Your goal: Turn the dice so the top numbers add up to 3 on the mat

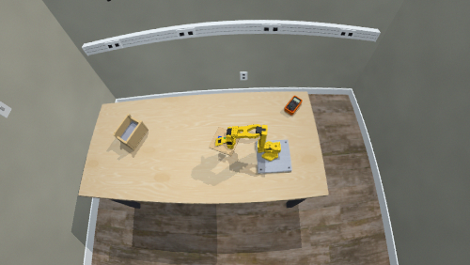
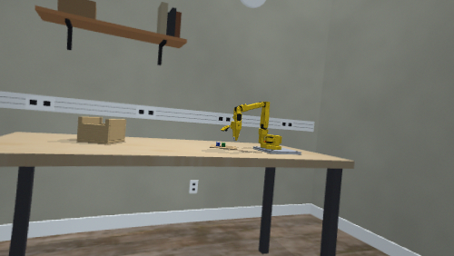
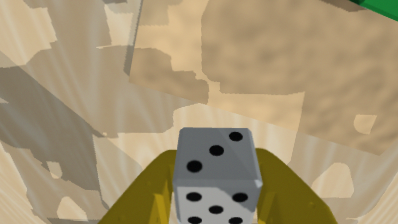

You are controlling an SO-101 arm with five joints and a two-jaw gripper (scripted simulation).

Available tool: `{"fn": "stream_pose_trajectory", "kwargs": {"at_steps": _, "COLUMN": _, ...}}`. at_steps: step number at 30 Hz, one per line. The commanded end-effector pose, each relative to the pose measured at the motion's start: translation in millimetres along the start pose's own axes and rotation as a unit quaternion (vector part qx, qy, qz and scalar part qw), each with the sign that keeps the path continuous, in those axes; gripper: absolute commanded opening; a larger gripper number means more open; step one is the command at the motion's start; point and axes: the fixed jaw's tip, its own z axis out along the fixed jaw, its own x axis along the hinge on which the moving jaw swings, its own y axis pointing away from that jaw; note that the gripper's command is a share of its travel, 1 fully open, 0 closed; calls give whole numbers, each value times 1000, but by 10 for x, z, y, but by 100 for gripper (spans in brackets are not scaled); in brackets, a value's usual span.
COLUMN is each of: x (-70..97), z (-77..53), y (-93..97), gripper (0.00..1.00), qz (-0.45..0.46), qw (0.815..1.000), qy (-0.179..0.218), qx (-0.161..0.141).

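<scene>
The yellow gripper (image 3: 216,210) pinches a grey die (image 3: 217,172) above the tan mat (image 3: 280,65), three and five faces showing; a green die (image 3: 382,7) lies ahead to its right. Released tilted, the die could tumble onto a wrong face or off the mat's edge.

Open cardboard box (image 1: 131,132) on the wooden table (image 1: 164,183), well off from the gripper (image 1: 225,139) toward the far end of the table top. Orange multimeter (image 1: 292,104) near the table's back corner, on the opposite side of the gripper, also well apart. Grey base plate (image 1: 283,167) close by. White socket rail (image 1: 226,29) runs along the wall behind. Wall shelf (image 2: 109,28) with books (image 2: 170,20), high above.
</scene>
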Motion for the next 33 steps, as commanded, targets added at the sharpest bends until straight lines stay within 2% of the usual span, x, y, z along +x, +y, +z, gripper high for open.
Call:
{"fn": "stream_pose_trajectory", "kwargs": {"at_steps": 1, "x": 22, "z": -4, "y": 13, "gripper": 0, "qz": -74, "qw": 997, "qy": -4, "qx": 0}}
{"fn": "stream_pose_trajectory", "kwargs": {"at_steps": 7, "x": 38, "z": -4, "y": 8, "gripper": 0, "qz": -181, "qw": 984, "qy": -4, "qx": 0}}
{"fn": "stream_pose_trajectory", "kwargs": {"at_steps": 12, "x": 53, "z": -4, "y": 0, "gripper": 0, "qz": -282, "qw": 959, "qy": -4, "qx": 1}}
{"fn": "stream_pose_trajectory", "kwargs": {"at_steps": 17, "x": 65, "z": -4, "y": -10, "gripper": 0, "qz": -376, "qw": 927, "qy": -4, "qx": 1}}
{"fn": "stream_pose_trajectory", "kwargs": {"at_steps": 19, "x": 65, "z": -4, "y": -10, "gripper": 0, "qz": -376, "qw": 927, "qy": -4, "qx": 1}}
{"fn": "stream_pose_trajectory", "kwargs": {"at_steps": 33, "x": 83, "z": -3, "y": -40, "gripper": 0, "qz": -573, "qw": 819, "qy": -4, "qx": 2}}
